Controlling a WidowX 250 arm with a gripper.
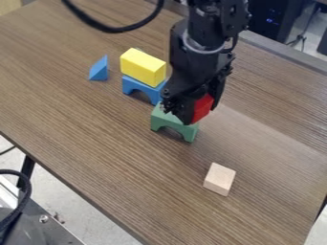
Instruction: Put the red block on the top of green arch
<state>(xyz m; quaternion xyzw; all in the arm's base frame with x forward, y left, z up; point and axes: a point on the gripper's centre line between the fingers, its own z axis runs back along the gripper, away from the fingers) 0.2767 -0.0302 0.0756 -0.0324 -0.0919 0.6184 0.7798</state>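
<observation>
The black gripper [190, 106] hangs down over the middle of the table, shut on the red block [203, 108], whose right part shows between the black fingers. Directly below, in the camera view, stands the green arch [174, 124], its opening facing the front left. The gripper and the red block cover the right part of the arch's top. Whether the block touches the arch or hovers just above it, I cannot tell.
Behind and left of the green arch stands a blue arch [140, 88] with a yellow block [143, 67] on it, close beside the gripper. A blue triangular block [99, 69] lies farther left. A plain wooden block [220, 179] sits toward the front right of the table [115, 139].
</observation>
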